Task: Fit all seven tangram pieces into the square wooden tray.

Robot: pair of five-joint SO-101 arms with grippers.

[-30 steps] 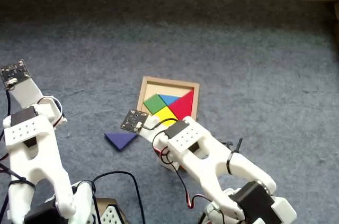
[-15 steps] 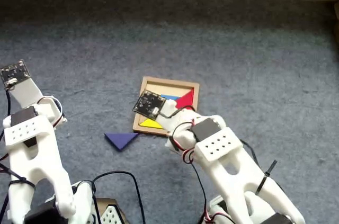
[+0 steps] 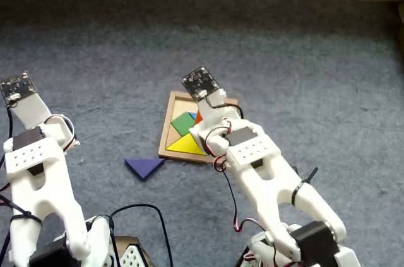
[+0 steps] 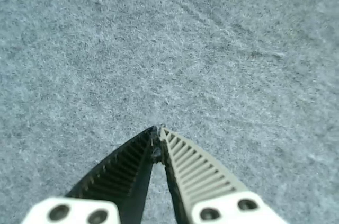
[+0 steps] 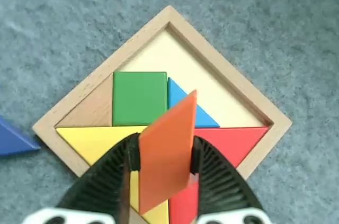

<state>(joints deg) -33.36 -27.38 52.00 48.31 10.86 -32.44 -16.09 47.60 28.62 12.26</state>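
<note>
Right gripper [image 5: 164, 156] clamped on orange parallelogram piece [image 5: 168, 128], hovering above square wooden tray [image 5: 228, 70]. Piece sticks out past gripper tips, long axis pointing away from gripper toward bare cream pocket [image 5: 217, 89] just ahead. Face tilted, not flat. Suggest: level piece, line long edge with small blue triangle [image 5: 179, 92], lower slowly, else likely jams on rim. Dark blue triangle [image 3: 145, 166] off to gripper's side on grey carpet [image 3: 315, 59]. Left gripper [image 4: 158, 138] jaws together, holding nothing.

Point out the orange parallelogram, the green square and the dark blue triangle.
Orange parallelogram piece [image 5: 167, 150]: right wrist view, face centre.
Green square piece [image 5: 139, 98]: right wrist view, centre.
Dark blue triangle piece [image 3: 145, 166]: high view, centre.
</note>
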